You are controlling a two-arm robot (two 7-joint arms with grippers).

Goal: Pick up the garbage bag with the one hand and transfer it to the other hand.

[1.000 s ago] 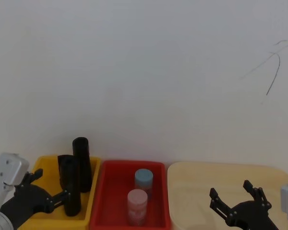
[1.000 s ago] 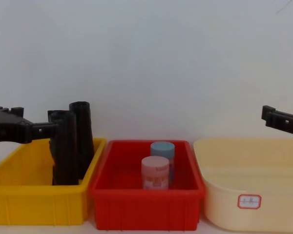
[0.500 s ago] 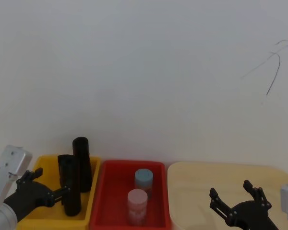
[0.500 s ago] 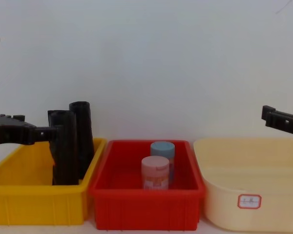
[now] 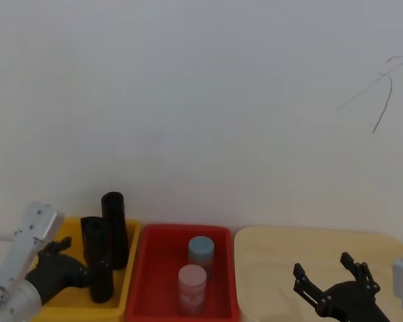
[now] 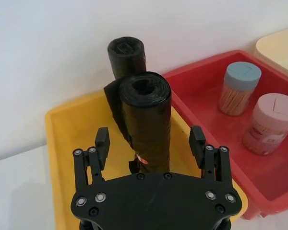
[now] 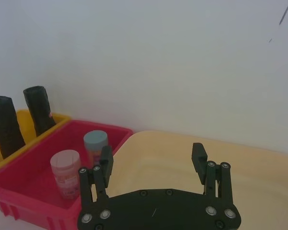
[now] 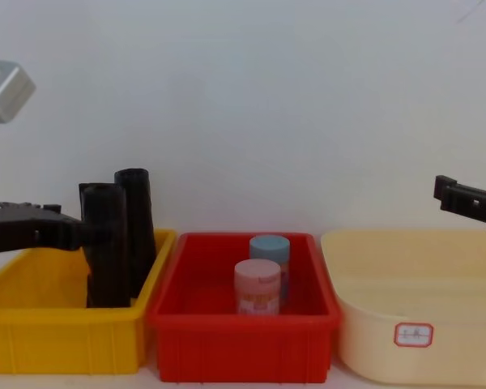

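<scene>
Lowered slightly, left end effector (image 6: 150, 135) straddles garbage bag (image 6: 146, 110), seemingly without touching.

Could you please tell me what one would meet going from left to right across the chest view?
left end effector → garbage bag → second black roll → red bin → right end effector

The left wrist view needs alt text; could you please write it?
The open left gripper straddles the garbage bag, upright in a yellow bin before a second roll. A red bin holds a blue jar and a pink jar.
</scene>
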